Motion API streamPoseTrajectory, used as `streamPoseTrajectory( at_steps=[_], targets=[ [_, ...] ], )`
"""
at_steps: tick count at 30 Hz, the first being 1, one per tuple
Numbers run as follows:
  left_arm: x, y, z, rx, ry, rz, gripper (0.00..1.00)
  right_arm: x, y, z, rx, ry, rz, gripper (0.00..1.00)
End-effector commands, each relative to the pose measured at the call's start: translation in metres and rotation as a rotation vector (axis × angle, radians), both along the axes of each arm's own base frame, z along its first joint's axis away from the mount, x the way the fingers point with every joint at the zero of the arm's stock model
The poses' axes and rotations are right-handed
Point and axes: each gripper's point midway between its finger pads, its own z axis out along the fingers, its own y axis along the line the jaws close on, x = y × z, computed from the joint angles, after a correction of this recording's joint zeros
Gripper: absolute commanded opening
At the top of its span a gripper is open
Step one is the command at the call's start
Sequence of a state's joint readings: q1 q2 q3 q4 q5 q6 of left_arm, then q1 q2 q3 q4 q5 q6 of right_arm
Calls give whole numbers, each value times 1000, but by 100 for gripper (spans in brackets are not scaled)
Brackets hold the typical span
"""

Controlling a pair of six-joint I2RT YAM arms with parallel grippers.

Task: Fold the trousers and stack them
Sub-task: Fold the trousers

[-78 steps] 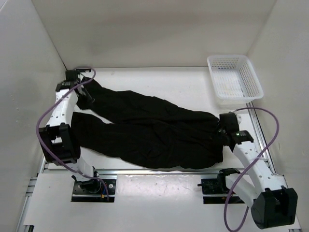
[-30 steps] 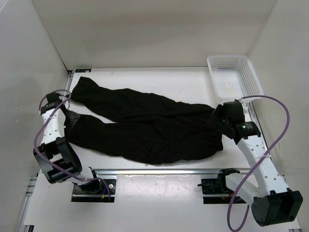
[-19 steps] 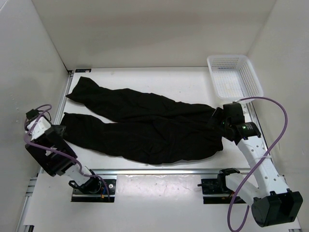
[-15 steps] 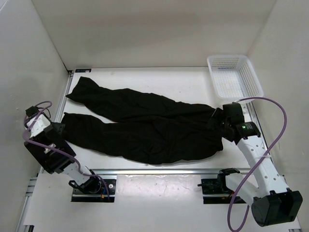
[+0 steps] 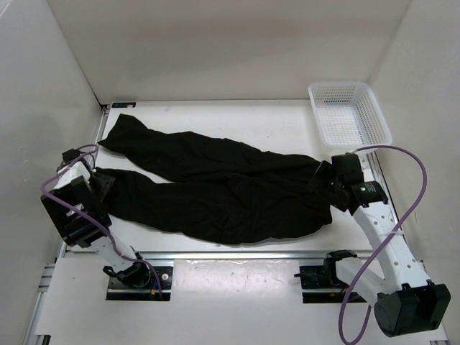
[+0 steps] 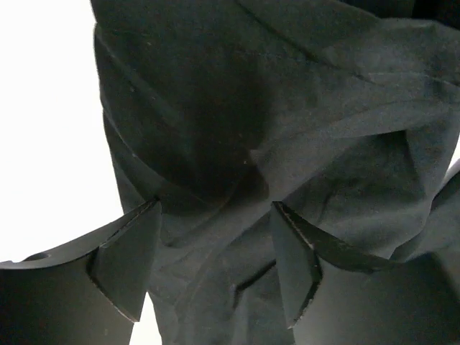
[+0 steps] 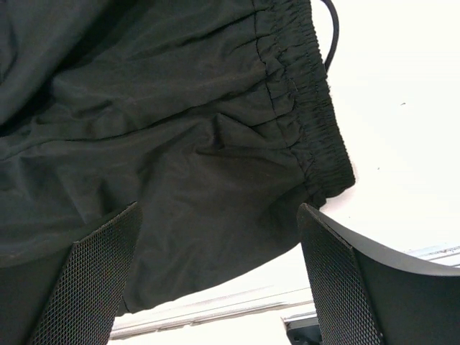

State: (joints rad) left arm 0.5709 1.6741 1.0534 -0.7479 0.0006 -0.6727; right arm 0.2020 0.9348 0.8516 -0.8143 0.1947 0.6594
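Note:
The black trousers (image 5: 215, 187) lie spread flat across the table, both legs running left and the elastic waistband (image 7: 309, 122) at the right. My left gripper (image 5: 100, 183) sits at the hem end of the near leg. In the left wrist view its jaws stand apart (image 6: 215, 266) over wrinkled black cloth (image 6: 302, 108), which lies between and under the fingers. My right gripper (image 5: 325, 183) hovers at the waist end. Seen from the right wrist, it is wide open (image 7: 219, 280) above the near corner of the trousers (image 7: 144, 108), holding nothing.
A white mesh basket (image 5: 350, 115) stands at the back right, beyond the right arm. White walls close in the table at left, back and right. A metal rail (image 5: 237, 255) runs along the near edge, just in front of the trousers.
The left arm left the far leg's end, swung out towards the left wall, and has come back in onto the near leg's hem. The right arm shifted slightly at the waist, then stayed still.

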Motion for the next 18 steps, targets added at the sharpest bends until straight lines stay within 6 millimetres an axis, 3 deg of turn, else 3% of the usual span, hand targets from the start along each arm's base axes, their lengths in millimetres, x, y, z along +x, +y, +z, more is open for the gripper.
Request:
streamPoseTrajectory(
  at_steps=[1,5,7,10,13,14,18],
  targets=[
    [3,-14,4,-2,-32,-21,75,-1,1,11,19,-30,-1,93],
    [9,-14,6,29,-33,-28,76,-8,0,11,24,-30,-9,93],
    [12,-15,-3,15,-8,-38,76,-8,0,13,26,-40,-9,93],
    [29,-17,-3,31,-9,-84,74,-14,1,7,34,-22,-1,93],
    [45,-20,8,65,-38,-136,74,-15,9,-15,65,35,5,93],
    [49,-19,12,86,-43,-140,74,-21,13,-36,81,110,6,92],
    [83,-17,31,129,-100,-215,74,-30,18,-68,129,197,-61,90]
  ],
)
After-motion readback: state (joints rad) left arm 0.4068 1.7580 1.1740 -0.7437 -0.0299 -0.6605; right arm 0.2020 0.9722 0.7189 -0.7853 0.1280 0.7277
